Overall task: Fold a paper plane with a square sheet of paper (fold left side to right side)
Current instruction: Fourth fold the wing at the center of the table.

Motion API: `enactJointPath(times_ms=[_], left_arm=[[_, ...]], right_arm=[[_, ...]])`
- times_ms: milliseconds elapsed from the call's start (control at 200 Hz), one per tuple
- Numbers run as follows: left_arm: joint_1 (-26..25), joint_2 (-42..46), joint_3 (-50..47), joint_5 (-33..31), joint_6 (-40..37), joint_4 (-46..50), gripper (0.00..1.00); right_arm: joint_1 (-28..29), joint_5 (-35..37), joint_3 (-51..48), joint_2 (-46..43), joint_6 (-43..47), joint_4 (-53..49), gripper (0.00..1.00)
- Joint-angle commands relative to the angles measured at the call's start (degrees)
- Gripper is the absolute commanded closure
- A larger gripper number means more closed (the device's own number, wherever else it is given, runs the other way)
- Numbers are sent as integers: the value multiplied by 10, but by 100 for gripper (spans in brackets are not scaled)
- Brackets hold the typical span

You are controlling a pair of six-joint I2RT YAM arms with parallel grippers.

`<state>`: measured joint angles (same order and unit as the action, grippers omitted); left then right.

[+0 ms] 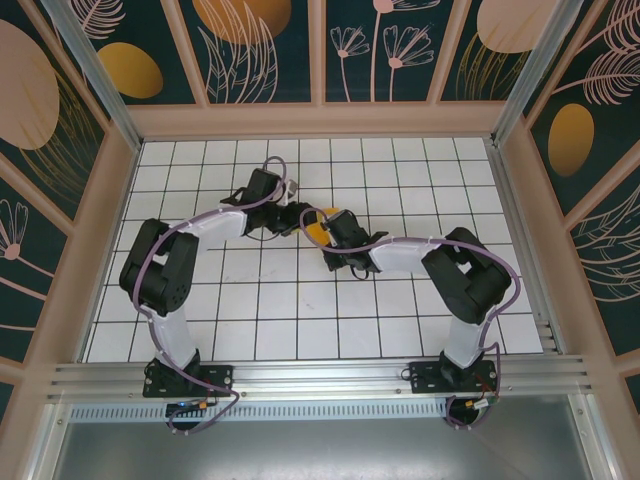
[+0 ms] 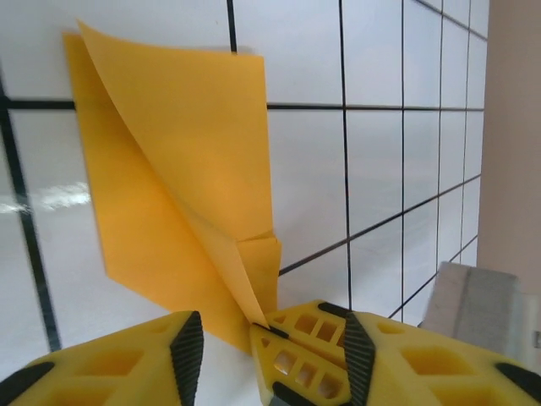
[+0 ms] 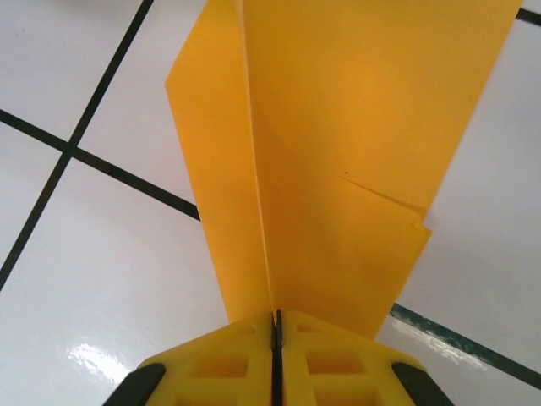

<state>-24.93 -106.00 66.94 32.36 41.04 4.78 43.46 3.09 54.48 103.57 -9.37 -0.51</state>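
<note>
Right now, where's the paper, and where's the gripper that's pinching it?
Paper (image 2: 186,161): left wrist view, on the middle of its lifted flap.
Right gripper (image 3: 275,320): right wrist view, where its shut fingertips meet.

A robotics lab test cell is shown from above. A floor (image 1: 300,320) of white square tiles with a black grid is closed in at 9, 12 and 3 o'clock by walls (image 1: 350,70) printed with a dark teal floral pattern and orange ovals, framed in pale beige battens. At 6 o'clock an aluminium rail (image 1: 320,378) is laid across the front, and two white-and-black robot arms, the left arm (image 1: 175,330) and the right arm (image 1: 460,340), are bolted to it. Purple cables (image 1: 137,290) are looped along the arms. Bare sheet metal (image 1: 320,445) is seen below the rail.
</note>
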Motion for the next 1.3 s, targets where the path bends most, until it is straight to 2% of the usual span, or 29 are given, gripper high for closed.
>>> enactJointPath(times_ms=[0,165,485,736,1026,1291], left_arm=[[20,44,-10,-1,-10,5,46],[31,55,-35,4,-11,-7,45],[0,-5,-44,27,16,-61,58],[-30,-65,-2,30,24,-67,59],[-34,-98,23,23,23,-56,60],[-38,-117,36,19,19,-46,65]], right_arm=[[-7,-38,-11,-8,-8,11,89],[-18,-73,-21,-20,-21,26,90],[-63,-189,-67,-54,-78,101,91],[-80,-222,-89,-54,-99,132,92],[-86,-233,-102,-44,-108,151,92],[-95,-242,-111,-43,-117,165,92]])
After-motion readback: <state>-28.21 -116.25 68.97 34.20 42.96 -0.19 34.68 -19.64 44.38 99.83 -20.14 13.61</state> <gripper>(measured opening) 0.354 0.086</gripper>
